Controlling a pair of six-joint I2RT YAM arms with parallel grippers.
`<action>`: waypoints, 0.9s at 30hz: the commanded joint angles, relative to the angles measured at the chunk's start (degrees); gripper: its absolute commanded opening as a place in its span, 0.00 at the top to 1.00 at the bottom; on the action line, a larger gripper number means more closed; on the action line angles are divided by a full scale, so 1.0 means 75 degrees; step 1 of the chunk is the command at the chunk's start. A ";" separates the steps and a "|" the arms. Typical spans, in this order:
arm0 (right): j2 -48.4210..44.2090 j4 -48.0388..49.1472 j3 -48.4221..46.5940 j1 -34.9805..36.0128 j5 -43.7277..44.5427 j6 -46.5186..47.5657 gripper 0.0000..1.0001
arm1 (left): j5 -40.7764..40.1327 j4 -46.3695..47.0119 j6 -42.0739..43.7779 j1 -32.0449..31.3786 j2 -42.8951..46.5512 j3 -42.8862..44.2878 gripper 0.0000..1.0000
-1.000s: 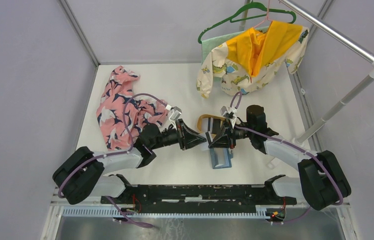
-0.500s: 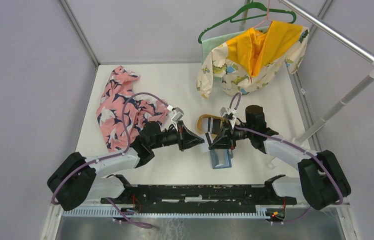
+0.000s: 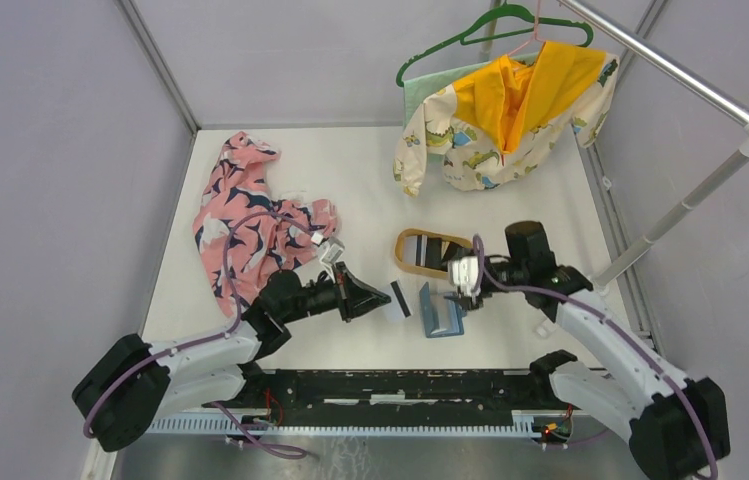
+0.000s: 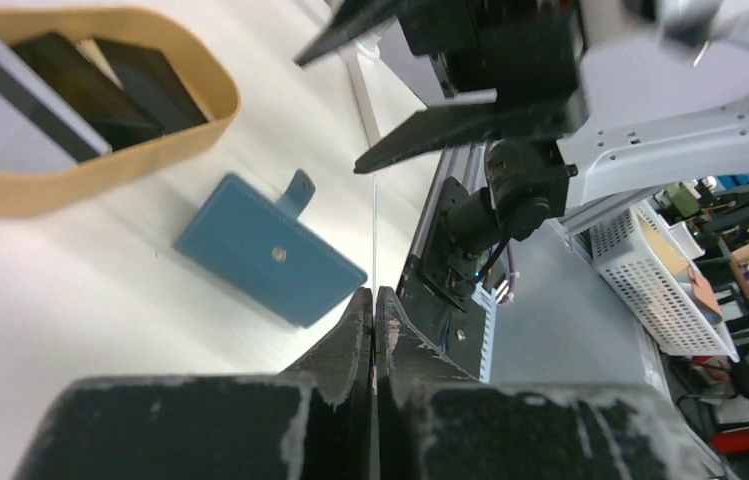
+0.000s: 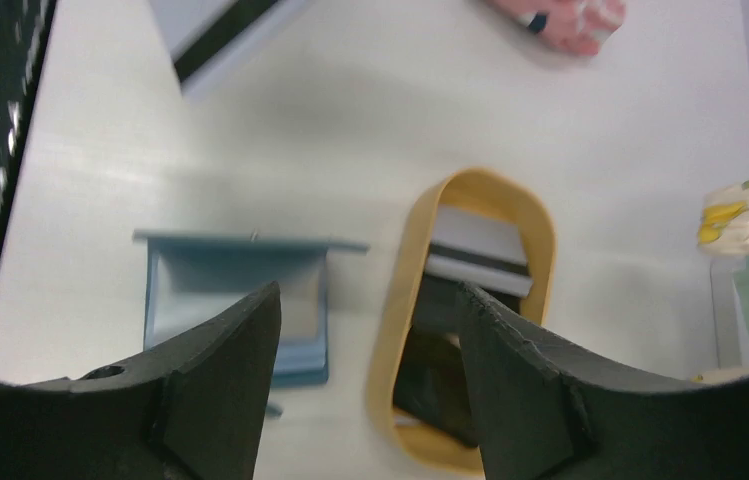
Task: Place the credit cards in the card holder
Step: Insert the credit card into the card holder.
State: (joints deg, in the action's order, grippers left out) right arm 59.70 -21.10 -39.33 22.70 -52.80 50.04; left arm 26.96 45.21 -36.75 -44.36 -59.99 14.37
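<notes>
Credit cards [image 4: 75, 85]: three sit in the tan oval tray [image 4: 100, 170], one pale grey and two dark, side by side and overlapping. A fourth, the held card [image 3: 398, 300], is pale with a black stripe. It is pinched in the left gripper [image 3: 382, 298], whose jaws are closed tight on it. In the left wrist view it shows only as a thin edge sticking out past the fingertips [image 4: 358, 320]. It is just left of the card holder [image 3: 440, 312]; contact with the table [image 3: 350, 170] cannot be told.

The card holder is teal and folded partly open on the table, on the near side of the tray and close to it, not touching. The snap and side tab show in the left wrist view, the inner pockets in the right wrist view.

Right gripper [image 5: 368, 300]: jaws spread wide with nothing between them, hanging above the card holder and the tray's near end.

Farther out, a pink cloth [image 3: 250, 220] lies crumpled at the table's left, behind the left arm. A dinosaur-print garment [image 3: 500, 110] with yellow lining hangs on a pink hanger [image 3: 495, 25] from the rail [image 3: 670, 70] at the far right.
</notes>
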 commanded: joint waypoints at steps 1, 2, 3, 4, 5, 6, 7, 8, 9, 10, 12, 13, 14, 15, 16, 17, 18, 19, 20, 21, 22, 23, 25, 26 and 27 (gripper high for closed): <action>-0.1205 -0.1443 0.1652 0.0000 0.2011 0.4523 0.29 | -0.0266 0.0503 -0.0803 -0.0009 0.0747 -0.0600 0.98; -0.1366 -0.1539 0.1856 0.0007 0.2119 0.4974 0.29 | -0.0275 0.0500 -0.0893 -0.0009 0.0882 -0.0715 0.98; -0.1431 -0.1587 0.1939 0.0002 0.2201 0.5160 0.30 | -0.0279 0.0490 -0.0954 -0.0026 0.0997 -0.0801 0.98; -0.1395 -0.1688 0.1926 -0.0008 0.2250 0.5281 0.34 | -0.0278 0.0482 -0.1002 -0.0036 0.1117 -0.0883 0.98; -0.1297 -0.1820 0.1859 0.0005 0.2253 0.5463 0.39 | -0.0294 0.0477 -0.1049 -0.0044 0.1224 -0.0965 0.98; -0.1113 -0.2049 0.1774 0.0002 0.2236 0.5639 0.45 | -0.0301 0.0467 -0.1089 -0.0055 0.1335 -0.1038 0.98; -0.0881 -0.2210 0.1681 0.0003 0.2231 0.5688 0.53 | -0.0310 0.0434 -0.1114 -0.0061 0.1439 -0.1097 0.98; -0.0678 -0.2370 0.1604 0.0008 0.2226 0.5730 0.62 | -0.0339 0.0376 -0.1148 -0.0080 0.1549 -0.1160 0.98; -0.0452 -0.2515 0.1557 0.0004 0.2186 0.5795 0.68 | -0.0364 0.0361 -0.1173 -0.0069 0.1672 -0.1248 0.98; -0.0243 -0.2605 0.1513 0.0011 0.2129 0.5842 0.75 | -0.0386 0.0343 -0.1197 -0.0082 0.1795 -0.1308 0.98; 0.0020 -0.2634 0.1495 0.0092 0.2053 0.5761 0.85 | -0.0447 0.0257 -0.1227 -0.0096 0.2021 -0.1410 0.98; 0.0094 -0.2611 0.1491 0.0154 0.2036 0.5730 0.86 | -0.0469 0.0210 -0.1228 -0.0106 0.2118 -0.1447 0.98; 0.0136 -0.2579 0.1488 0.0224 0.2002 0.5673 0.87 | -0.0497 0.0161 -0.1229 -0.0115 0.2245 -0.1483 0.98; 0.0131 -0.2501 0.1494 0.0272 0.1951 0.5581 0.89 | -0.0520 0.0117 -0.1229 -0.0120 0.2341 -0.1507 0.98; 0.0117 -0.2434 0.1500 0.0307 0.1905 0.5492 0.89 | -0.0533 0.0076 -0.1229 -0.0137 0.2409 -0.1522 0.98; 0.0113 -0.2378 0.1504 0.0361 0.1846 0.5403 0.90 | -0.0544 0.0038 -0.1229 -0.0143 0.2473 -0.1537 0.98; 0.0103 -0.2350 0.1506 0.0395 0.1800 0.5357 0.90 | -0.0553 0.0008 -0.1237 -0.0151 0.2522 -0.1551 0.98; 0.0122 -0.2301 0.1517 0.0443 0.1748 0.5282 0.90 | -0.0573 -0.0010 -0.1240 -0.0149 0.2557 -0.1563 0.98; 0.0148 -0.2232 0.1535 0.0492 0.1743 0.5202 0.91 | -0.0582 -0.0026 -0.1240 -0.0173 0.2578 -0.1573 0.98; 0.0190 -0.2121 0.1535 0.0555 0.1751 0.5090 0.92 | -0.0592 -0.0021 -0.1240 -0.0184 0.2585 -0.1576 0.98; 0.0224 -0.2028 0.1541 0.0640 0.1774 0.4941 0.92 | -0.0594 -0.0023 -0.1240 -0.0190 0.2584 -0.1566 0.98; 0.0280 -0.1893 0.1541 0.0710 0.1842 0.4798 0.93 | -0.0605 -0.0022 -0.1240 -0.0206 0.2575 -0.1565 0.98; 0.0344 -0.1693 0.1541 0.0898 0.1938 0.4570 0.93 | -0.0637 -0.0026 -0.1232 -0.0250 0.2556 -0.1544 0.98; 0.0387 -0.1644 0.1541 0.0968 0.1953 0.4511 0.93 | -0.0666 -0.0028 -0.1229 -0.0276 0.2544 -0.1543 0.98; 0.0411 -0.1573 0.1530 0.1051 0.1943 0.4409 0.93 | -0.0706 -0.0028 -0.1218 -0.0316 0.2529 -0.1541 0.98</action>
State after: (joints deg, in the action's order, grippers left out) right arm 62.06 -36.34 -26.06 28.60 -37.52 86.78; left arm 22.65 43.59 -44.16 -45.89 -41.15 2.90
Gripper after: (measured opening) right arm 0.076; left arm 0.032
